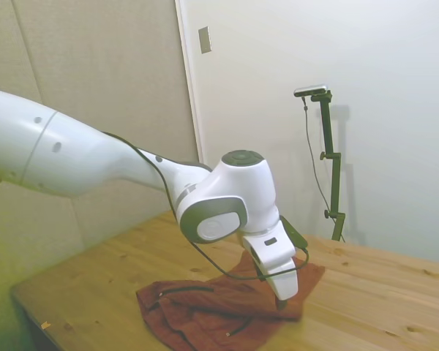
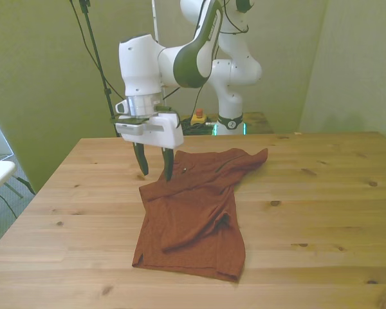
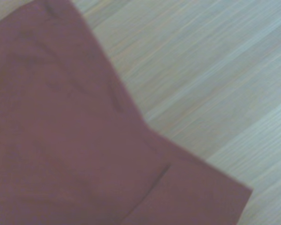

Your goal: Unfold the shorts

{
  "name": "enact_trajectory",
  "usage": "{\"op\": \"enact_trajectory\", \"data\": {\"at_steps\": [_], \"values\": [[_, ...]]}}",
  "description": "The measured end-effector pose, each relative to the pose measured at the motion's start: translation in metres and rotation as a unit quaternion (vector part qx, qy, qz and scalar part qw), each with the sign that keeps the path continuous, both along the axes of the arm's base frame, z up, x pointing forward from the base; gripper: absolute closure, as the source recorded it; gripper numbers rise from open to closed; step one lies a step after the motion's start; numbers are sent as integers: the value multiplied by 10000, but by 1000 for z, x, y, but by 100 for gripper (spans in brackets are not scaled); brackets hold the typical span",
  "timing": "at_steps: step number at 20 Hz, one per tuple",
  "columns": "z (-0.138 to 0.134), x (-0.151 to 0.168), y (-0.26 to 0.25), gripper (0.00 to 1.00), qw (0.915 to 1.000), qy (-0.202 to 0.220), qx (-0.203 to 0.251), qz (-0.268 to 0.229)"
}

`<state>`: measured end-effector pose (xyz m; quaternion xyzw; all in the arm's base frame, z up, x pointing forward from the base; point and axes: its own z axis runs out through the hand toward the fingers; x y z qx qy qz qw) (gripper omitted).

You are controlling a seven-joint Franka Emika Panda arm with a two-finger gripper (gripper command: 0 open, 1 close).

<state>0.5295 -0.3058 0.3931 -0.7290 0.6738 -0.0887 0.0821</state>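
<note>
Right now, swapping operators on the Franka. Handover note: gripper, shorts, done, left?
Gripper: open, empty, fingers pointing down just above the shorts' edge on the front view's left; contact not clear.
Shorts: folded over themselves, crumpled near the middle of the wooden table; the wrist view shows their edge over bare wood.
Done: nothing unfolded yet.
Left: grasp an edge, pull the top layer open, lay flat.

**Soft, even light; wrist view blurred**

The side and front views are evenly lit, with a yellow-green tint seen at their left. A faint shadow is cast under the shorts (image 2: 193, 212) on the table (image 2: 321, 212). The wrist view is out of focus and washed purple.
</note>
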Motion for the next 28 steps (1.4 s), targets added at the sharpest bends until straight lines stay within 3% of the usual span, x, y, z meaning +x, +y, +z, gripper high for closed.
{"op": "enact_trajectory", "data": {"at_steps": [6,14,28], "values": [[-10,15,-29,0,9993,293,164,-182],[-13,34,-10,0,9987,401,306,90],[-37,33,-5,0,9938,924,601,112]]}}
